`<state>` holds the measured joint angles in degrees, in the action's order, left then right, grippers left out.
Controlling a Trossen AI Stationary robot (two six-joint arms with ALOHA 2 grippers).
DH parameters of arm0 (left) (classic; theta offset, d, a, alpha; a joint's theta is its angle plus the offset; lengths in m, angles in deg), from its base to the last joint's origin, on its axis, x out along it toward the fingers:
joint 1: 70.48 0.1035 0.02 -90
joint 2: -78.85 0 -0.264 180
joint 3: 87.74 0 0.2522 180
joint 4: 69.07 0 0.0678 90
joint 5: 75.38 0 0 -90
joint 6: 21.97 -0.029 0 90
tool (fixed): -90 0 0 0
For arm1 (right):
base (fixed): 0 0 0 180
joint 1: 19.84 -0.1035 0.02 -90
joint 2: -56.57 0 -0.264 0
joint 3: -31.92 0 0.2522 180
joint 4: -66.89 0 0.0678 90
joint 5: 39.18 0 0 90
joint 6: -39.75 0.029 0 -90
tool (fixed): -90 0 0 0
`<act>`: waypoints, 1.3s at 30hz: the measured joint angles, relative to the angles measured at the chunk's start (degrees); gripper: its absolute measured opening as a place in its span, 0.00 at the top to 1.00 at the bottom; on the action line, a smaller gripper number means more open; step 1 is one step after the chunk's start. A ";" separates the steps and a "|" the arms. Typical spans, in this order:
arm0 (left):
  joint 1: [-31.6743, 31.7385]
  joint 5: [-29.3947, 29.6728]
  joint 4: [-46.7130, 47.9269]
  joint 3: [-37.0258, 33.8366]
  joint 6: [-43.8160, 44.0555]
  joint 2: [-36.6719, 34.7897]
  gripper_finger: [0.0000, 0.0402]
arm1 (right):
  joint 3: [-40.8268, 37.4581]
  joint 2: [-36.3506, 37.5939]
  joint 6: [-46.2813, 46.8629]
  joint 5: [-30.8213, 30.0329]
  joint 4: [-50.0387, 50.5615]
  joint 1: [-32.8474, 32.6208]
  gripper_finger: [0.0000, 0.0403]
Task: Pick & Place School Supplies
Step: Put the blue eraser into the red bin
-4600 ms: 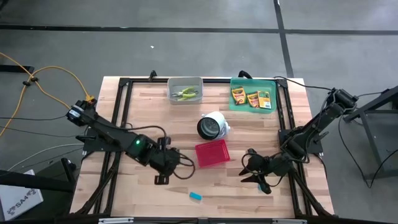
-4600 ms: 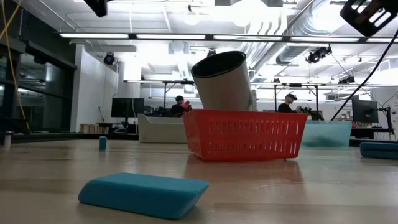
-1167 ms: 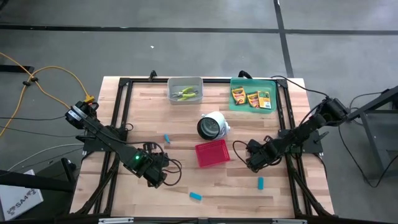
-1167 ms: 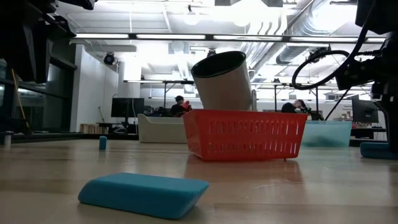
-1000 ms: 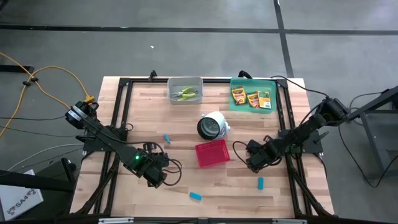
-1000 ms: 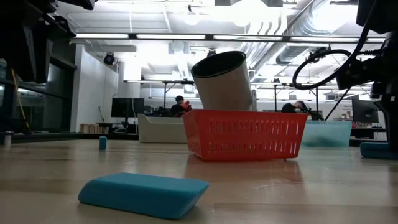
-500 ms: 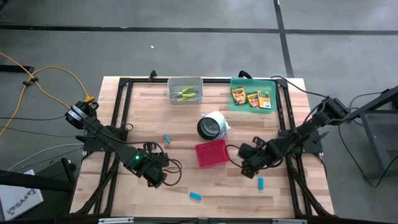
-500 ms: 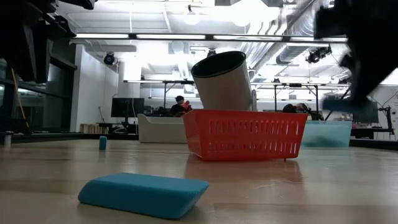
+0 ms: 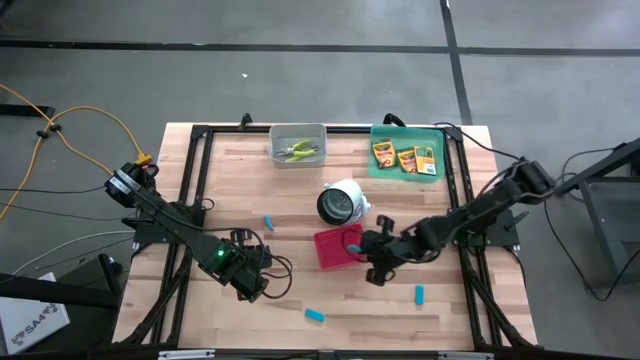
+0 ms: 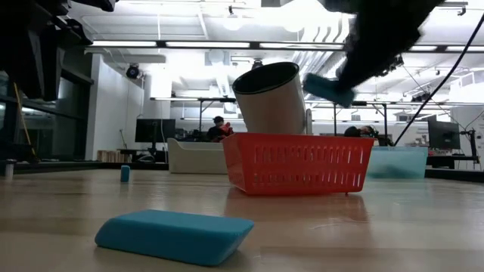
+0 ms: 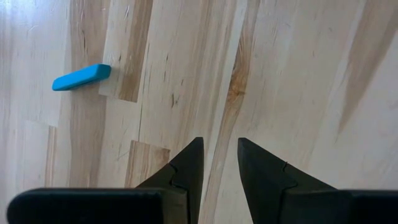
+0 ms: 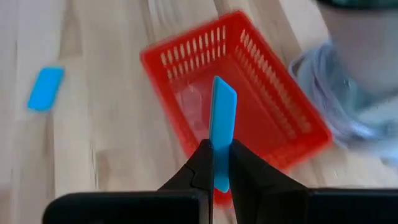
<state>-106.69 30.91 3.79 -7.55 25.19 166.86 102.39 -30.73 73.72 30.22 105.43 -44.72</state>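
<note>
My right gripper [image 9: 362, 252] is shut on a light-blue block [image 12: 222, 118] above the red basket's [image 9: 328, 256] right part; the low view shows the block [image 10: 327, 88] high over the basket [image 10: 299, 162]. My left gripper [image 9: 256, 287] hovers over bare wood near the table's left front, its fingers [image 11: 189, 165] narrowly open; one loose blue block [image 11: 81, 76] lies flat ahead of it. Other blue blocks lie flat on the table [image 9: 268, 222], [image 9: 314, 315], [image 9: 419, 293]. Three crayon boxes [image 9: 405, 157] lie in the green tray. The plier-like tools [image 9: 298, 150] lie in the grey bin. My right gripper pinches the light-blue block at one end [image 12: 220, 177] between its two fingers [image 12: 200, 163], which lie along its flat sides. The block's other end [image 12: 224, 87] sticks out past the fingertips. It is lifted clear, over the basket.
The white cylinder [image 9: 342, 201] with a dark opening lies tilted just behind the basket, touching it. The green tray [image 9: 378, 172] and grey bin [image 9: 275, 160] sit at the far edge. Black frame rails run along both table sides. People stand in the room beyond.
My right gripper has lifted its blue block off the table on the right and carried it up and toward the table's left, ending over the red basket. The loose blocks have stayed put, and the left arm has moved down and sideways.
</note>
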 joint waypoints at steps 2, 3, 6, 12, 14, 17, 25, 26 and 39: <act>-0.21 0.02 0.02 0.00 0.00 0.00 0.77 | 0.02 -2.09 -1.45 1.08 -2.41 1.06 0.96; -0.35 0.02 0.02 0.00 0.00 0.00 0.77 | 0.00 -3.19 -2.15 1.53 -2.99 1.48 0.96; -0.91 0.02 0.02 0.00 0.00 0.00 0.77 | 0.00 -6.12 -3.80 2.91 -6.72 2.87 0.96; -2.03 0.02 -0.04 0.00 0.00 -0.02 0.77 | 0.00 -8.57 -4.28 3.04 -7.45 4.08 0.94; -2.35 0.01 -0.26 0.00 0.02 -0.02 0.77 | 0.00 -8.58 -4.27 2.97 -7.50 4.08 0.92; -2.38 0.02 -1.07 0.00 0.01 -0.02 0.77 | 0.00 -8.58 -4.30 2.92 -7.40 4.06 0.89; -2.36 0.02 -1.75 0.00 0.00 -0.02 0.77 | 0.00 -8.58 -4.28 6.04 -7.44 4.43 0.88; -2.36 0.02 -1.74 0.00 0.00 -0.02 0.77 | 0.00 -8.58 -4.11 6.09 -7.48 4.41 0.88; -2.36 0.02 -2.19 0.00 0.00 -0.02 0.77 | 0.00 -8.58 -4.42 5.19 -7.46 4.46 0.87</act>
<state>-109.05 30.93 1.60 -7.55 25.19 166.83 102.39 -39.30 69.30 35.40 97.97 -40.27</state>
